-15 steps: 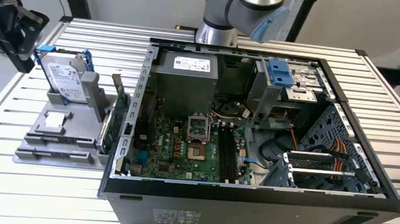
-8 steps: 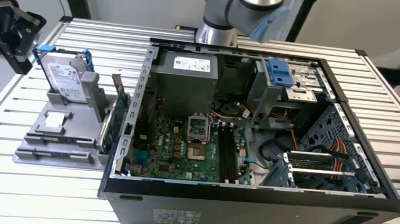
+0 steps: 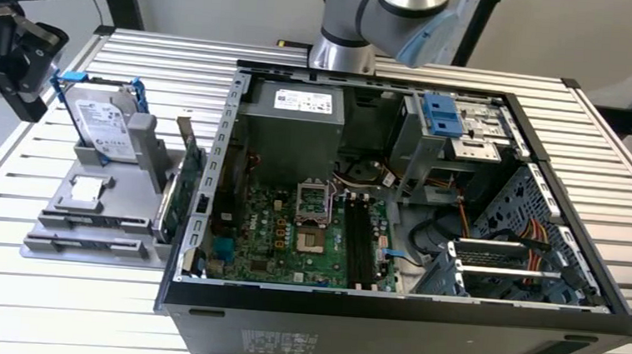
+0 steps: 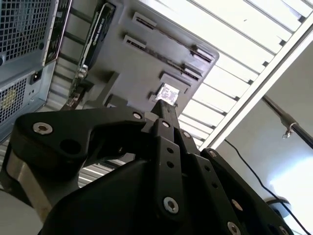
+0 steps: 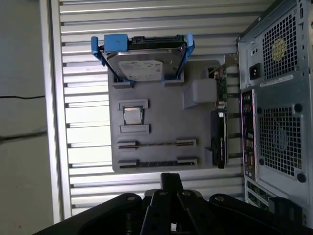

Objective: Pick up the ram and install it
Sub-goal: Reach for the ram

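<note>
Currently | gripper (image 5: 171,177) is seen clenched, nothing grasped, at the exterior view's upper left | ram (image 5: 156,162) is stood on edge in gray tray (image 3: 66,251), at the exterior view's left, beside computer case (image 3: 394,333).

We find case (image 3: 395,326) and holder (image 3: 91,211) on the table (image 3: 62,309), the holder at the exterior view's left. It carries a hard drive (image 3: 106,129).

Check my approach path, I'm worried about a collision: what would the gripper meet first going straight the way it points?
Probably the grey holder tray, near its two long slots: the gripper points at them in the first wrist view. Nothing seems between, though depth is unclear.
</note>
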You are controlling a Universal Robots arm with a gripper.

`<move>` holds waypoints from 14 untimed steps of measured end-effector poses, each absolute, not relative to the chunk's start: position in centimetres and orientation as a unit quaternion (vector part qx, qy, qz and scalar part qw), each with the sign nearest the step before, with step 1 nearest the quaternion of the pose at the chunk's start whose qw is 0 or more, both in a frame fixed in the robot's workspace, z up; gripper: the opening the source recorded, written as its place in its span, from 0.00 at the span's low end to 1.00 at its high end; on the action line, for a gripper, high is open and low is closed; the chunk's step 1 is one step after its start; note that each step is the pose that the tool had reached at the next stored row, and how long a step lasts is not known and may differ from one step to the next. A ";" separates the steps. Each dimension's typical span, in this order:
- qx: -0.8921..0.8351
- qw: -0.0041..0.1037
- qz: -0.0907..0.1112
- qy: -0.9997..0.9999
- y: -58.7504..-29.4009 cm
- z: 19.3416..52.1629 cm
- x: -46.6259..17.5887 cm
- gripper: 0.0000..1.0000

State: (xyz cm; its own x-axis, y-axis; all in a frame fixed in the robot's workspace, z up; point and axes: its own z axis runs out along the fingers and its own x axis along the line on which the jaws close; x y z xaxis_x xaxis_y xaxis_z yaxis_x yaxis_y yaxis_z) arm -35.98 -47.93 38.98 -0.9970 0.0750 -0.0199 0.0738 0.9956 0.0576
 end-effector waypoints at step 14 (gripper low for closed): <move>0.037 0.011 0.028 0.999 -48.0 39.0 -36.0 0.00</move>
